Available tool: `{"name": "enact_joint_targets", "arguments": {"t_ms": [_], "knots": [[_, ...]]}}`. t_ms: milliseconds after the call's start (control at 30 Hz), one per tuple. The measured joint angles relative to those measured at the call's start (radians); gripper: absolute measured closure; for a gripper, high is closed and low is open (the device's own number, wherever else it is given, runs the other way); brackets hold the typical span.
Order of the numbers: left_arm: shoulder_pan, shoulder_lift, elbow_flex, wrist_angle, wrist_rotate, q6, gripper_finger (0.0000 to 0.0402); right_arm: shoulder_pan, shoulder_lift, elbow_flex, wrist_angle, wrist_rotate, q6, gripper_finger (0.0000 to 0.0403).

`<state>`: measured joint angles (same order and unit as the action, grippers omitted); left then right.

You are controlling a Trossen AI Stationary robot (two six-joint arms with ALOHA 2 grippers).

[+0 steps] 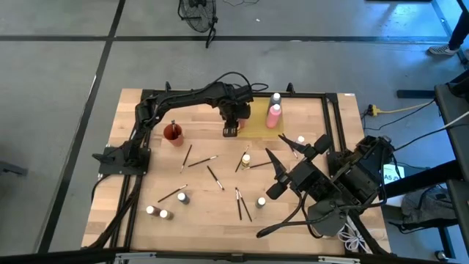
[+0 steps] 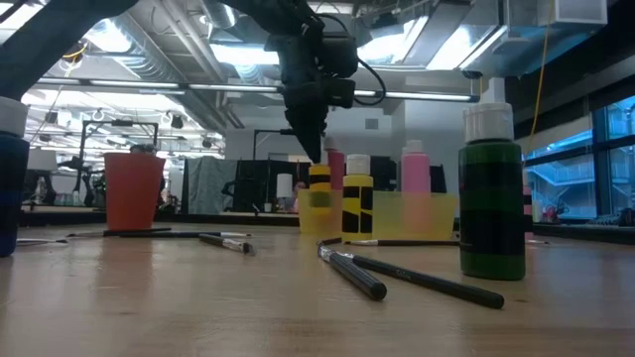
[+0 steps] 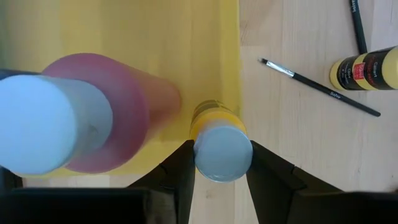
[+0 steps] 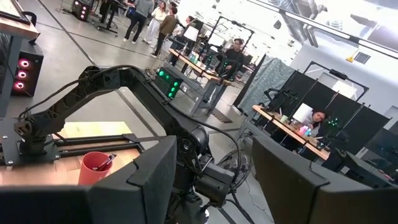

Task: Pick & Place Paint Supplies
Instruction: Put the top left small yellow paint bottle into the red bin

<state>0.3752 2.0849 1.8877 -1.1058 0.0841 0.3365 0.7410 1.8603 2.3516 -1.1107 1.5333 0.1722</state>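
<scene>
Where the yellow tray [image 3: 124, 25] ends, upright yellow bottle [image 3: 217, 146], cap up, pinched between left gripper [image 3: 219, 171] jaws; right jaws spread.

Grey concrete floor [image 1: 58, 59], ceiling lights [image 2: 238, 55], windows [image 2: 580, 169], desks [image 4: 286, 127].

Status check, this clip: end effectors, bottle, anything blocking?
Left end effector around yellow bottle at yellow tray edge. Right end effector open, raised, idle. Pink bottle close beside.
</scene>
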Motion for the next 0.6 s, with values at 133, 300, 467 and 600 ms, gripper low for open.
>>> {"name": "enact_joint_targets", "arguments": {"t_ms": [133,300,467,600], "knots": [[0.0,0.031,0.0,-0.004,-0.008,-0.057,0.0282,0.0,0.0,0.0,-0.001,0.0,0.0,0.019],[0.0,0.062,0.001,-0.02,-0.029,-0.104,0.0281,0.0,0.0,0.0,-0.001,0.0,0.0,0.019],[-0.001,0.066,0.002,-0.016,-0.044,-0.115,0.0282,0.0,0.0,0.0,-0.012,0.0,0.003,0.019],[0.0,0.066,0.002,-0.017,-0.041,-0.118,0.0277,0.0,0.0,0.0,-0.017,0.0,0.003,0.019]]}}
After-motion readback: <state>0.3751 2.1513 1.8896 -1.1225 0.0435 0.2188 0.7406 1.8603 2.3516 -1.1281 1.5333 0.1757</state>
